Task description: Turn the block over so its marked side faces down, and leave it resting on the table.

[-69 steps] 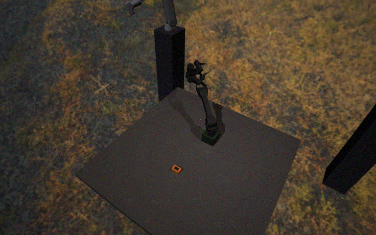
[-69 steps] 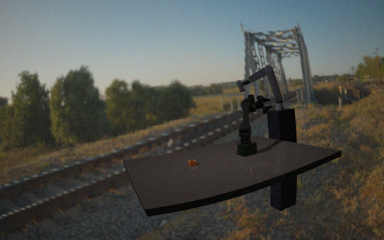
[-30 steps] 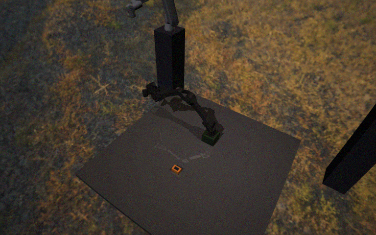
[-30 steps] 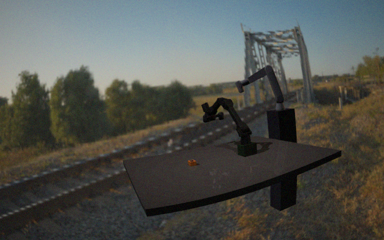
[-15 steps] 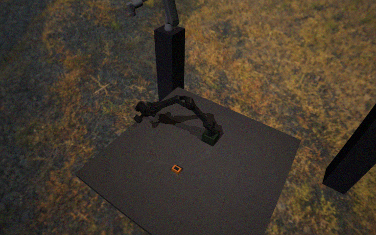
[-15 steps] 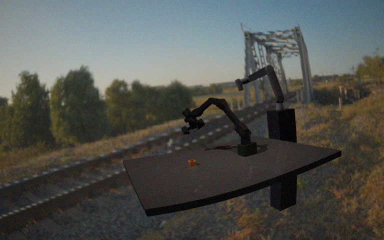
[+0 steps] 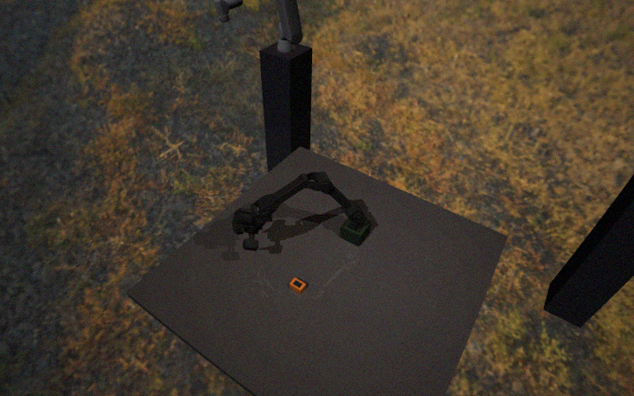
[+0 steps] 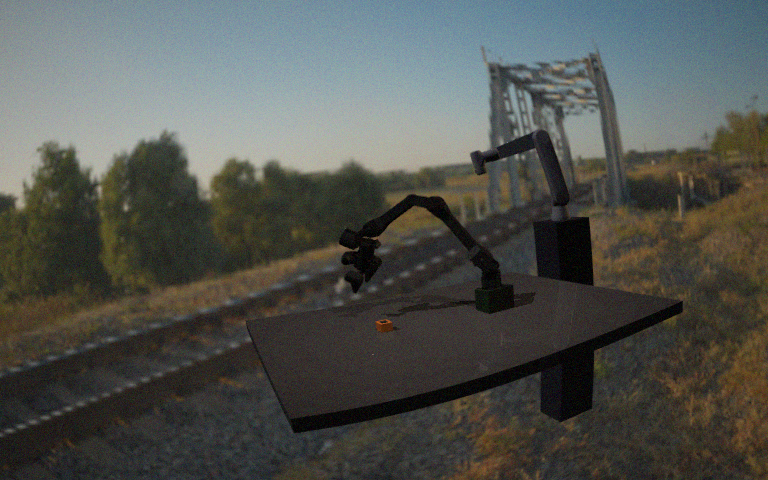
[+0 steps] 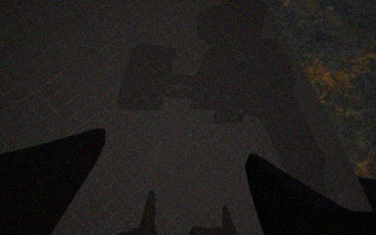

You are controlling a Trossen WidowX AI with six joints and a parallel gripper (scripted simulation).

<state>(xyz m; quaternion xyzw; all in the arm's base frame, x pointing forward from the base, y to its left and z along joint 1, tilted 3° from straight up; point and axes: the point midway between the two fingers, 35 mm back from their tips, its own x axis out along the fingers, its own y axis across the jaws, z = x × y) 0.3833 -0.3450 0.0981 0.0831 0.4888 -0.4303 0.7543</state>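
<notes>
Slim black jointed arm [image 8: 447,217] on dark green square base [image 8: 493,297]

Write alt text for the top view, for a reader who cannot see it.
A small orange block with a dark marked face turned up rests on a dark square table. A dark robot arm arches from its base toward the table's left side, its open gripper empty and well apart from the block. Dry grass surrounds the table.
</notes>
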